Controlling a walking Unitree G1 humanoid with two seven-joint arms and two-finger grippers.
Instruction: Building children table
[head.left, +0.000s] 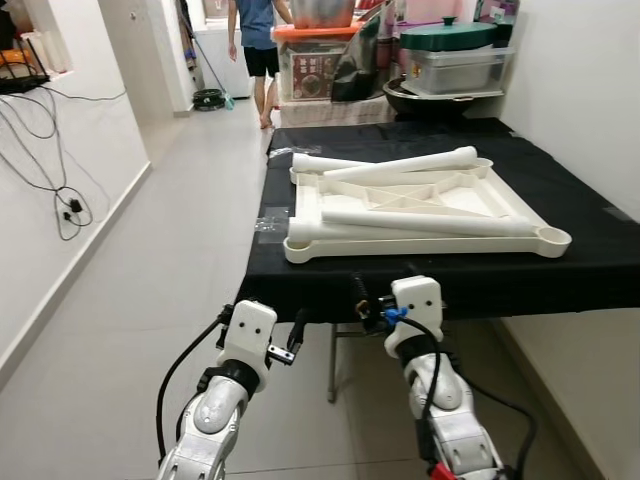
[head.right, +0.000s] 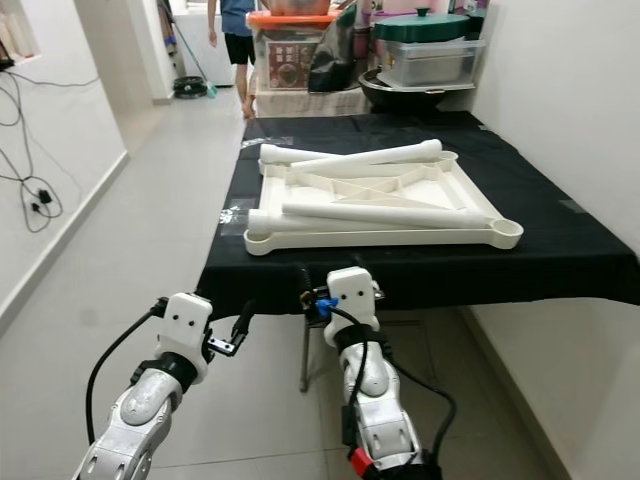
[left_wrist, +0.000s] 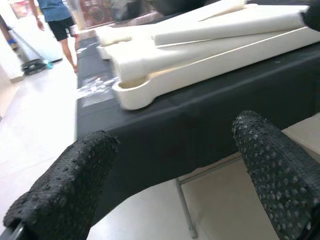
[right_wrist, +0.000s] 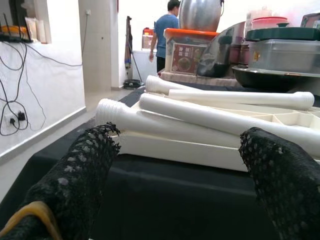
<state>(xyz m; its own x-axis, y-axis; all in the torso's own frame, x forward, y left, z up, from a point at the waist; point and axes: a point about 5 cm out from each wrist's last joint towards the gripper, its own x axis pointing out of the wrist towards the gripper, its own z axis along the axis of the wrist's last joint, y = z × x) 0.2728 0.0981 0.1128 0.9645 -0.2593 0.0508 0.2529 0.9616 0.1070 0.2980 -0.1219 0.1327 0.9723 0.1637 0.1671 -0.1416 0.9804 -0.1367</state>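
Note:
A white plastic children's table top (head.left: 420, 205) lies upside down on a table covered in black cloth (head.left: 570, 190). Four white tube legs rest loose on it: two along the front (head.left: 425, 222), one slanting across the back (head.left: 400, 166), one at the back left (head.left: 325, 161). My left gripper (left_wrist: 175, 145) is open, low and just short of the cloth's front edge, facing the top's near left corner socket (left_wrist: 131, 92). My right gripper (right_wrist: 180, 145) is open above the height of the cloth's front edge, facing the leg ends (right_wrist: 107, 112). Nothing sits between either pair of fingers.
A person in a blue shirt (head.left: 258, 40) stands at the far end of the corridor. An orange-lidded box (head.left: 315, 60), a green-lidded container (head.left: 450, 55) and a dark wok (head.left: 430, 98) crowd the far end. Cables (head.left: 60, 190) hang on the left wall. Tiled floor (head.left: 170, 260) lies open on the left.

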